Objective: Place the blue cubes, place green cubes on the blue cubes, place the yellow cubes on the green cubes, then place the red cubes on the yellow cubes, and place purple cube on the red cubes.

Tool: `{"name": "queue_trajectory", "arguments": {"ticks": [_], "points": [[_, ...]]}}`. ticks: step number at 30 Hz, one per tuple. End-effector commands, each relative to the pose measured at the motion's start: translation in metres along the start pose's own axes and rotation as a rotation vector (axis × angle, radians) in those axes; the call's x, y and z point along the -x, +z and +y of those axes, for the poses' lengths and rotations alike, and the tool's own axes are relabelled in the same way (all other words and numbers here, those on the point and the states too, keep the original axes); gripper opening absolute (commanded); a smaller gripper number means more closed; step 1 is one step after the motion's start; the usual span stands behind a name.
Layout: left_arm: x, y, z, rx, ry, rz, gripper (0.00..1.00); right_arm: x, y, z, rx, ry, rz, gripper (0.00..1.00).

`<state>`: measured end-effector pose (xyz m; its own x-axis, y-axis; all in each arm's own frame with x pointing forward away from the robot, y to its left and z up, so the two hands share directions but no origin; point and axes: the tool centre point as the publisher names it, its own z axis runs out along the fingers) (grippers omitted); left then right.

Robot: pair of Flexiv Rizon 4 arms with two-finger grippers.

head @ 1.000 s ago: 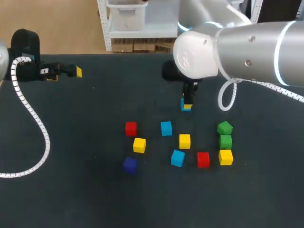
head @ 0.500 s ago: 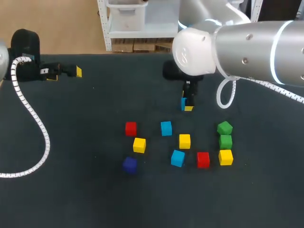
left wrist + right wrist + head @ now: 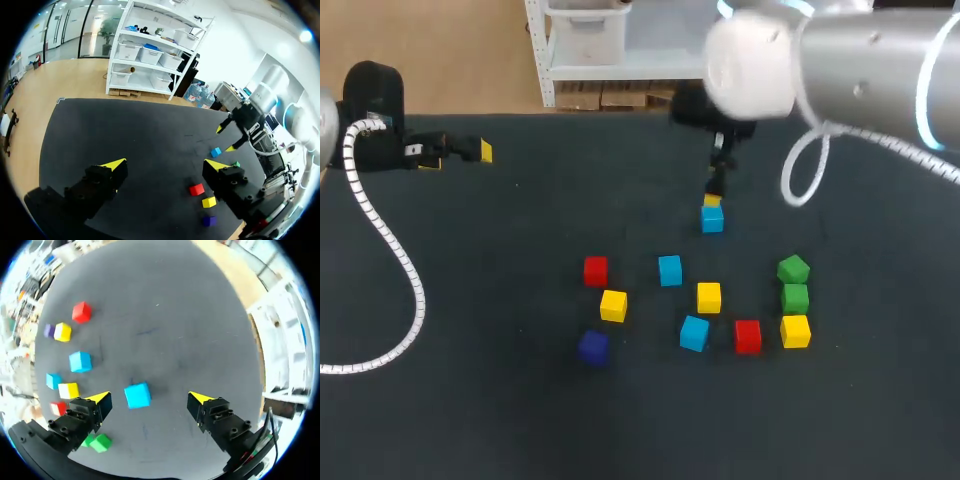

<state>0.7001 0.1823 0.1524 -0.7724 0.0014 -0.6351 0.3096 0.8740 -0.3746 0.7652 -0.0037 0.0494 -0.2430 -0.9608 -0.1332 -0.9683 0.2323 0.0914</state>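
A blue cube [image 3: 712, 219] rests alone on the dark table, toward the back. My right gripper [image 3: 713, 199] hangs open just above it. In the right wrist view the same blue cube [image 3: 137, 395] lies on the mat beneath the right gripper [image 3: 150, 398], apart from both spread fingers. In front lie two more blue cubes [image 3: 669, 270] [image 3: 694, 333], two green cubes [image 3: 793, 269] [image 3: 795, 297], three yellow cubes [image 3: 613, 305] [image 3: 709, 296] [image 3: 795, 331], two red cubes [image 3: 595, 270] [image 3: 748, 336] and a purple cube [image 3: 592, 346]. My left gripper [image 3: 480, 151] [image 3: 165, 165] is open and holds nothing at the far left.
A white coiled cable [image 3: 390, 250] trails from the left arm across the table's left side. Bare mat [image 3: 520, 220] lies between the left gripper and the cubes.
My right gripper has opened, let go of the blue cube on the table and risen above it. The left arm has not moved.
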Motion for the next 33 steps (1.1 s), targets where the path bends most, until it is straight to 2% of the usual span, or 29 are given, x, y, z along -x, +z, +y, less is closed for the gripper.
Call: {"name": "queue_trajectory", "arguments": {"ticks": [1, 7, 13, 19, 21, 26, 31, 33], "points": [[-0.001, 0.000, 0.002, -0.011, 0.002, -0.006, 1.00, -0.013, -0.039, 0.017, -0.070, 0.045, -0.018, 1.00], [-0.001, 0.000, 0.002, -0.011, 0.002, -0.006, 1.00, -0.035, -0.070, 0.055, -0.080, 0.081, -0.033, 1.00], [-0.001, 0.000, 0.002, -0.011, 0.002, -0.006, 1.00, -0.053, -0.077, 0.106, -0.060, 0.080, -0.080, 1.00], [-0.001, 0.000, 0.002, -0.011, 0.002, -0.006, 1.00, -0.063, -0.066, 0.156, -0.072, 0.079, -0.105, 1.00], [-0.001, 0.000, 0.002, -0.011, 0.002, -0.006, 1.00, -0.062, -0.061, 0.176, -0.029, 0.085, -0.113, 1.00], [-0.001, 0.000, 0.002, -0.011, 0.002, -0.006, 1.00, -0.058, -0.047, 0.210, -0.052, 0.055, -0.112, 1.00], [-0.001, 0.000, 0.002, -0.011, 0.002, -0.006, 1.00, -0.057, -0.029, 0.231, -0.136, 0.041, -0.094, 1.00], [-0.001, 0.000, 0.002, -0.011, 0.002, -0.006, 1.00, -0.055, -0.020, 0.237, -0.212, 0.035, -0.092, 1.00]]}}
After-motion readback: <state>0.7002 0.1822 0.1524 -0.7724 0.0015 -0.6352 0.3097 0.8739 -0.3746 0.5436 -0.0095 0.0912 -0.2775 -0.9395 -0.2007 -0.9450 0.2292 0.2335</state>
